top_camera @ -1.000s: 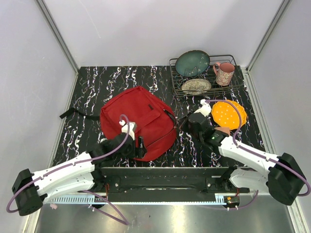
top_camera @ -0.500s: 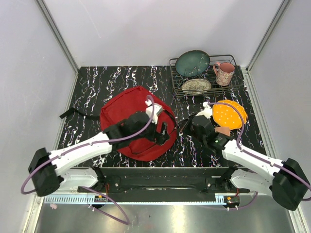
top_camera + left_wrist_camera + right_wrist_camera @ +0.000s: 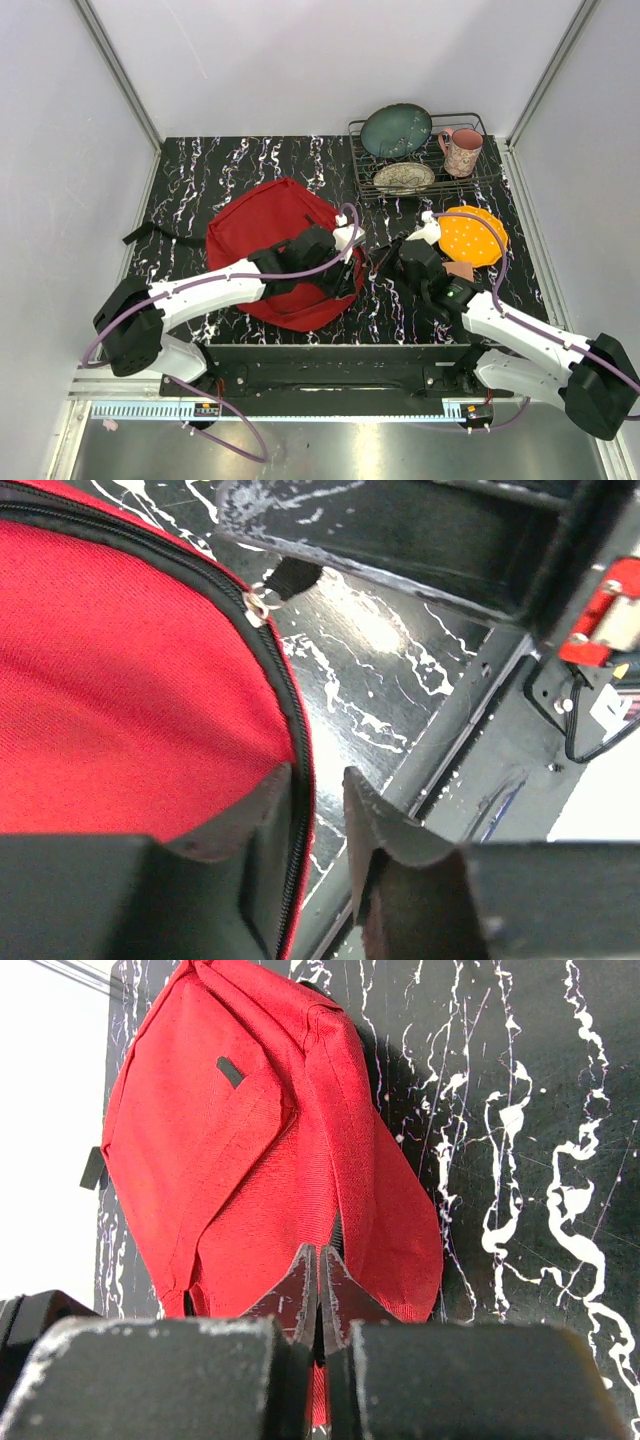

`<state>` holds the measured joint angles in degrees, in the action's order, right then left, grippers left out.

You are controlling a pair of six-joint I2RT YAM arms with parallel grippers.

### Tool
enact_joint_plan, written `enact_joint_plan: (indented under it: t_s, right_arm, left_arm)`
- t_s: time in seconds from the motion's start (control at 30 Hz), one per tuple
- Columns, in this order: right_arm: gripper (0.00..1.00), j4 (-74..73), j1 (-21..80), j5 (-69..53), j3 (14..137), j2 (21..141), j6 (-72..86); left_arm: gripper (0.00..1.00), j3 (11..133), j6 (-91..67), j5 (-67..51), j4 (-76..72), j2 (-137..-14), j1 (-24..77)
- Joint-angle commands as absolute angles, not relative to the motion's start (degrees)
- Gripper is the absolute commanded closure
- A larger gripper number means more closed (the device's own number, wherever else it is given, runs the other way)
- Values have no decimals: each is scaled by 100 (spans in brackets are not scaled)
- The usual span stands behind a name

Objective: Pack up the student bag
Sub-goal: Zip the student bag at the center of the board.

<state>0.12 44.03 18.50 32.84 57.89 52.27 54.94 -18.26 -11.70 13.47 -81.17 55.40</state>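
Inside the left pincer [image 3: 315,805] sits the student bag [image 3: 130,660] edge.

Black marbled table [image 3: 200,190] carries student bag [image 3: 262,222], wire rack [image 3: 478,178], orange perforated disc [image 3: 470,238].

Open tabletop [image 3: 195,180] left of student bag [image 3: 262,225]
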Motion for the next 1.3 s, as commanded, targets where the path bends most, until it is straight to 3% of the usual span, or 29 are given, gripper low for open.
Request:
enact_joint_plan:
  t_s: [0.0, 0.03, 0.07, 0.57, 1.03, 1.13, 1.17, 1.27]
  right_arm:
    - [100, 193, 4350, 2022, 3357, 5678, 5194]
    - [100, 202, 4351, 2021, 3357, 5721, 5194]
    - [100, 237, 4351, 2021, 3375, 5748, 5194]
    - [100, 702, 4351, 1644, 3709, 6486, 5010]
    - [100, 1098, 4351, 1363, 4236, 7444, 4869]
    - [100, 1221, 4351, 1170, 4210, 7497, 4887]
    - [100, 1343, 4359, 1108, 4166, 7488, 4852]
    - [100, 1477, 4377, 1020, 4017, 7366, 4843]
  left_arm:
    - [80, 5494, -1872, -1186, 1160, -8148, 5581]
    - [95, 5441, -1907, -1169, 1169, -8139, 5581]
    - [100, 5327, -1933, -1108, 1178, -8113, 5590]
    - [100, 3543, -2566, -625, 1616, -6655, 5625]
    - [100, 2637, -3937, 447, 2741, -5099, 5625]
    - [60, 2741, -3955, 711, 2821, -4764, 5616]
    - [35, 2812, -3938, 808, 2778, -4659, 5616]
    - [22, 3146, -3701, 905, 2445, -4605, 5625]
